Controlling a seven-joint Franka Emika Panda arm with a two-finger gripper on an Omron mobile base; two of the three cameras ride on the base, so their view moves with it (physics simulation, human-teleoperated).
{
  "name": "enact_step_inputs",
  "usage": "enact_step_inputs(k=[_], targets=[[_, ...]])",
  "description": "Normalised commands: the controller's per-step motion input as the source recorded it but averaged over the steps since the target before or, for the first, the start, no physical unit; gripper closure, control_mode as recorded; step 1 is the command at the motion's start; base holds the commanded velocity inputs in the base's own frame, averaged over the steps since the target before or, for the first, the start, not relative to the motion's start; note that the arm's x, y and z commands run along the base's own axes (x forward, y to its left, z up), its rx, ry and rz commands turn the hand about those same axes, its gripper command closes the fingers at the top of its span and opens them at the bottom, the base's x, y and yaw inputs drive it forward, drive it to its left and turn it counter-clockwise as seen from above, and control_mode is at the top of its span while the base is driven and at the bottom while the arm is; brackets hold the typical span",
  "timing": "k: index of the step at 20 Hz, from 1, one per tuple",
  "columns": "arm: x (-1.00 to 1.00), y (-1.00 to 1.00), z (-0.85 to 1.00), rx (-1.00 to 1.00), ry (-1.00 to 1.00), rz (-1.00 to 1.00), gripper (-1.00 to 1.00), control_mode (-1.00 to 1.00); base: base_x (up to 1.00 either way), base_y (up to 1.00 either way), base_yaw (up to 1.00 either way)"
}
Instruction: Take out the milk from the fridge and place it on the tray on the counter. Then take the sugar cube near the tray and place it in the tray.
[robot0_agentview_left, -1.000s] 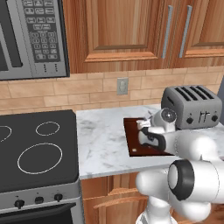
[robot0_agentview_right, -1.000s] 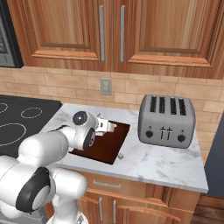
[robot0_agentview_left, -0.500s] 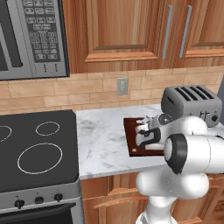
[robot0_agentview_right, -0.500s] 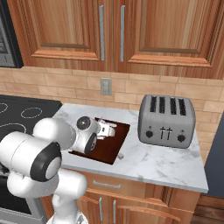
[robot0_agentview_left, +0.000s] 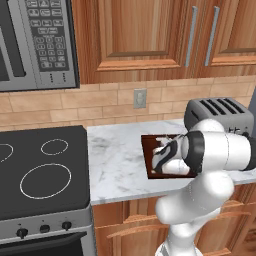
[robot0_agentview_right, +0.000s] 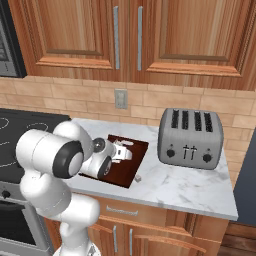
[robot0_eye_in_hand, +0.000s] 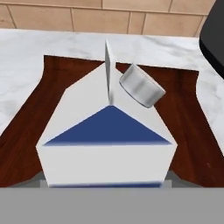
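gripper (robot0_agentview_right: 124, 151) over tray (robot0_agentview_right: 137, 145) | milk (robot0_eye_in_hand: 107, 138) stood upright over tray, directly ahead between fingers | whether fingers clamped carton or sat apart: could not tell | sugar cube (robot0_agentview_right: 138, 176) on counter (robot0_agentview_right: 195, 187) just beside tray's right edge

1. Light is even and bright across both base views, with no single source evident (all rendered).
2. A faint sheen lies on the arm (robot0_agentview_left: 220, 150).
3. Hand view: the milk (robot0_eye_in_hand: 107, 140) looks soft-edged, with perspective stretch toward 6 o'clock.
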Motion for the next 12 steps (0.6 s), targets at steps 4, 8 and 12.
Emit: enact_step_inputs(k=[4, 8, 12], targets=[[0.04, 0.00, -0.29, 0.00, 0.02, -0.01, 1.00, -1.00, 0.00, 0.00, 0.00], [0.00, 0.02, -0.25, 0.00, 0.02, 0.00, -1.00, -1.00, 0.00, 0.00, 0.00], [0.00, 0.00, 0.10, 0.00, 0.00, -0.01, -1.00, -1.00, 0.00, 0.00, 0.00]])
